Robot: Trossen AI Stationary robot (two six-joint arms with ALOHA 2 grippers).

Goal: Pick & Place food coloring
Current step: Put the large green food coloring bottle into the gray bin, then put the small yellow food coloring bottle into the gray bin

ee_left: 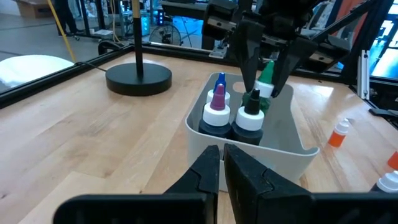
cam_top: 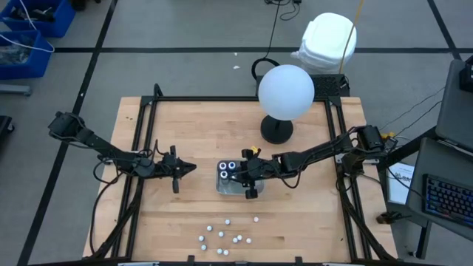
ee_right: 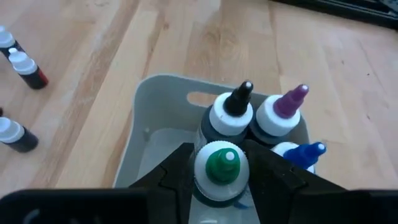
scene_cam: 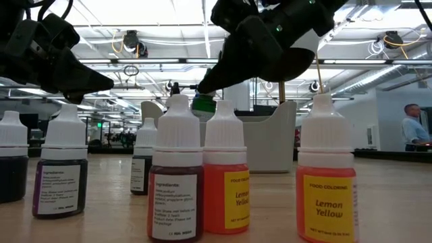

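Green-tipped food coloring bottle (ee_right: 222,169): upright, long axis vertical, nozzle pointing up, clamped by its white collar between the fingers of the right gripper (ee_right: 221,177), over the light-grey tray (ee_left: 292,146) at mid-table. In the tray, upright and close together: black-tipped bottle (ee_right: 233,112), purple-tipped bottle (ee_right: 281,114), blue-tipped bottle (ee_right: 300,154). Small white-capped bottles (cam_top: 222,236): standing scattered near the table's front edge. Left gripper (cam_top: 177,168): beside the tray on its left, apart from it, jaws together, empty.
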